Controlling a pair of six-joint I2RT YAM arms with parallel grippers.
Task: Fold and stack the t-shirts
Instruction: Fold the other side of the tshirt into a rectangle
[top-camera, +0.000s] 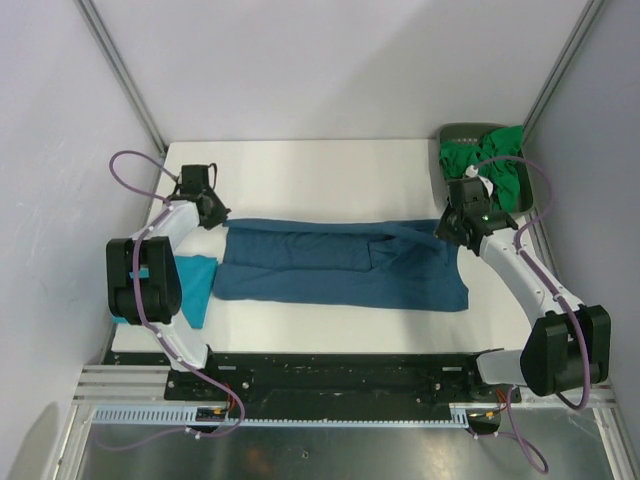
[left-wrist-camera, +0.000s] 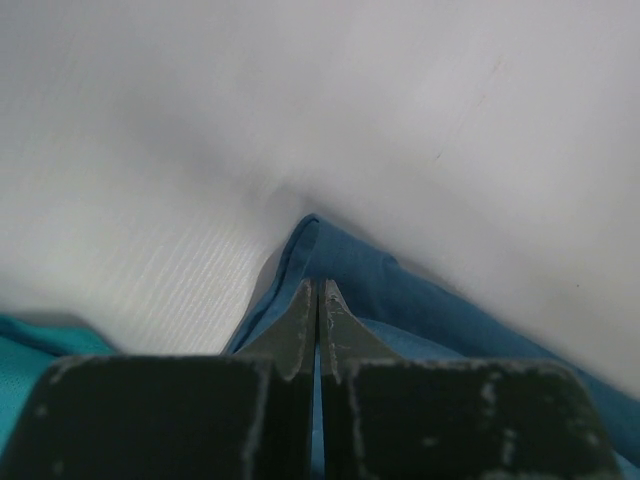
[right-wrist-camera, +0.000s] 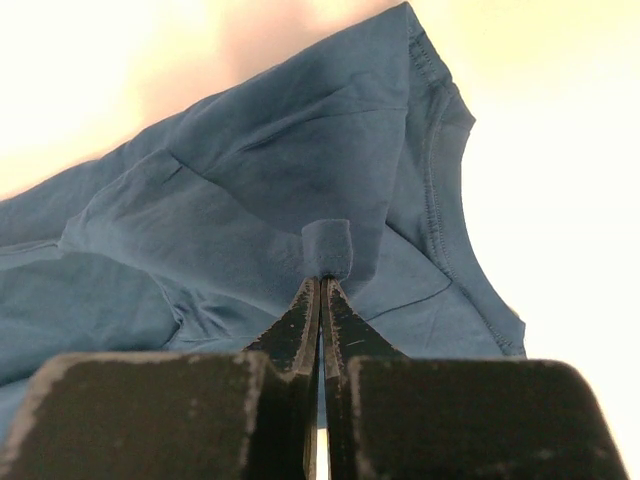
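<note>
A dark steel-blue t-shirt (top-camera: 340, 265) lies as a long band across the middle of the white table. At its far left corner my left gripper (top-camera: 213, 212) is shut, and the left wrist view shows the fingertips (left-wrist-camera: 318, 288) closed on the shirt's corner (left-wrist-camera: 420, 300), with blue cloth in the slit. On the shirt's far right end my right gripper (top-camera: 447, 225) is shut; its tips (right-wrist-camera: 321, 282) pinch a small fold of the cloth (right-wrist-camera: 250, 180). A turquoise t-shirt (top-camera: 197, 283) lies folded at the left edge, partly under the left arm. Bright green t-shirts (top-camera: 490, 165) are bunched at the back right.
The green shirts sit in a dark grey tray (top-camera: 455, 133) at the table's back right corner. White walls with metal posts enclose the table (top-camera: 320, 170) on three sides. The arm bases and a black rail run along the near edge.
</note>
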